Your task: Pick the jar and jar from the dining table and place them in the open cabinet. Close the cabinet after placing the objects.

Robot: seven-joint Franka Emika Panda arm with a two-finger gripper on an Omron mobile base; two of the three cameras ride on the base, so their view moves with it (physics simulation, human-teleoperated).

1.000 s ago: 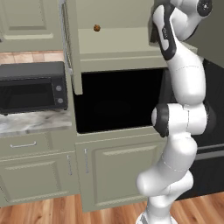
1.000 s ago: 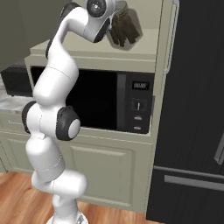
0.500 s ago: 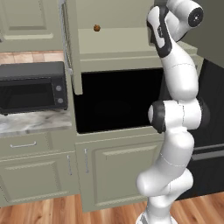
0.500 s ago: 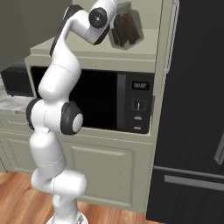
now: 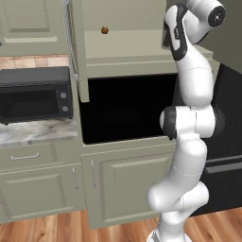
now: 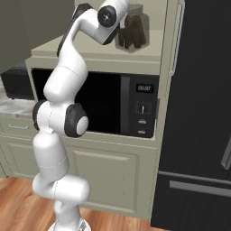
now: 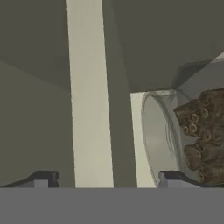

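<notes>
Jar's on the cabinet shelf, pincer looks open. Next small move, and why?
Probably back the pincer straight out of the cabinet. In the hand view its fingertips stand wide apart and the jar sits off to one side by one tip, not between them. In the right base view the jar rests on the shelf, so it seems released.

A black toaster oven sits beside a built-in microwave [image 6: 110,103].

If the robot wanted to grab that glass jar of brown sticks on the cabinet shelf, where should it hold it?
Probably around the jar's smooth glass wall, midway up, coming level from the cabinet's open front. It stands upright on the shelf, and its round body suits fingers closing on opposite sides. The end effector sits open beside it.
</notes>
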